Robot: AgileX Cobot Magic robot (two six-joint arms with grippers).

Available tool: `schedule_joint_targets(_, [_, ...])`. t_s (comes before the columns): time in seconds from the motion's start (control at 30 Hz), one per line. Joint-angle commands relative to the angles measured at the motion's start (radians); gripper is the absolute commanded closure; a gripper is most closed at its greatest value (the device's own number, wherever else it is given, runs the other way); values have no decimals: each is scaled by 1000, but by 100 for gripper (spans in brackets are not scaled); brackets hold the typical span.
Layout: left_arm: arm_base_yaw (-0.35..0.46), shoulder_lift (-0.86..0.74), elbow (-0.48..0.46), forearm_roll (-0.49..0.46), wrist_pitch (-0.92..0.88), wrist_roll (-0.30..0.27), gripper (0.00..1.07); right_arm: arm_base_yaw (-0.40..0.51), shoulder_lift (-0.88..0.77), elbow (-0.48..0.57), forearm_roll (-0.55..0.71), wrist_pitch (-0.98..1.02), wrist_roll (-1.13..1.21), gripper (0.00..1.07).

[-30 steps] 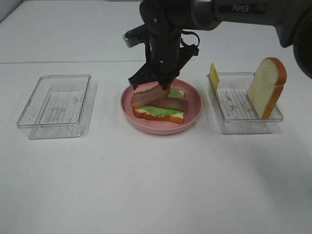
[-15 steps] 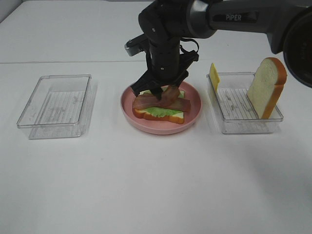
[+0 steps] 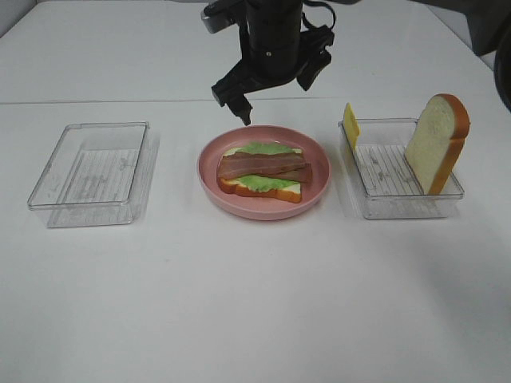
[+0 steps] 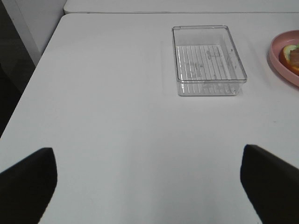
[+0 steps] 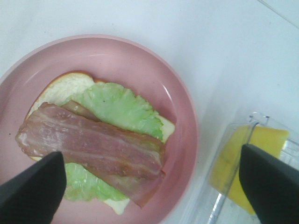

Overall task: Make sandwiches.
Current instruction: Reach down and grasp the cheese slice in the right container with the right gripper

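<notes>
- Pink plate (image 3: 319,171), table centre: open sandwich (image 3: 262,179); bacon (image 3: 263,166) long axis 9-to-3 o'clock.
- Upright bread slice (image 3: 435,144), 3 o'clock tray (image 3: 375,206): high view only.
- Right gripper (image 5: 149,186) wide, empty, above plate; left gripper (image 4: 149,186) wide, empty.

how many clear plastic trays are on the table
2. One clear plastic tray sits left of the pink round plate; the other tray sits right of it, holding a white bread slice and a yellow cheese square.
</notes>
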Motion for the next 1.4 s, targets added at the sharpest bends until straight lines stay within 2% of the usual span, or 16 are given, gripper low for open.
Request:
schedule_joint_targets(0.03, [3,-18,2,-7,-4,-6,6,-2,-9,-66,-3,78,-44,9])
schedule_joint_targets(0.2, [3,-18,2,-7,-4,-6,6,-4,-10,-215,-1,182,-92,9])
schedule_joint_targets(0.33, [3,-18,2,-7,-4,-6,6,-16,-20,-220,11,188,-100,9])
schedule_joint_targets(0.5, [3,-18,2,-7,-4,-6,6,-87,-24,-220,58,220,-113,9])
schedule_joint_targets(0.57, [3,-18,2,-7,-4,-6,6,-143,-24,-220,118,224,-123,9])
schedule_joint_targets(0.67, [3,-18,2,-7,-4,-6,6,-156,-24,-220,136,224,-125,10])
schedule_joint_targets(0.83, [3,-18,2,-7,-4,-6,6,-245,-24,-159,164,217,-130,10])
schedule_joint_targets(1.1, [3,-18,2,-7,-4,-6,6,-307,-23,-54,210,164,-139,10])
schedule_joint_targets(1.4, [3,-18,2,-7,-4,-6,6,-335,25,-46,287,142,-175,10])
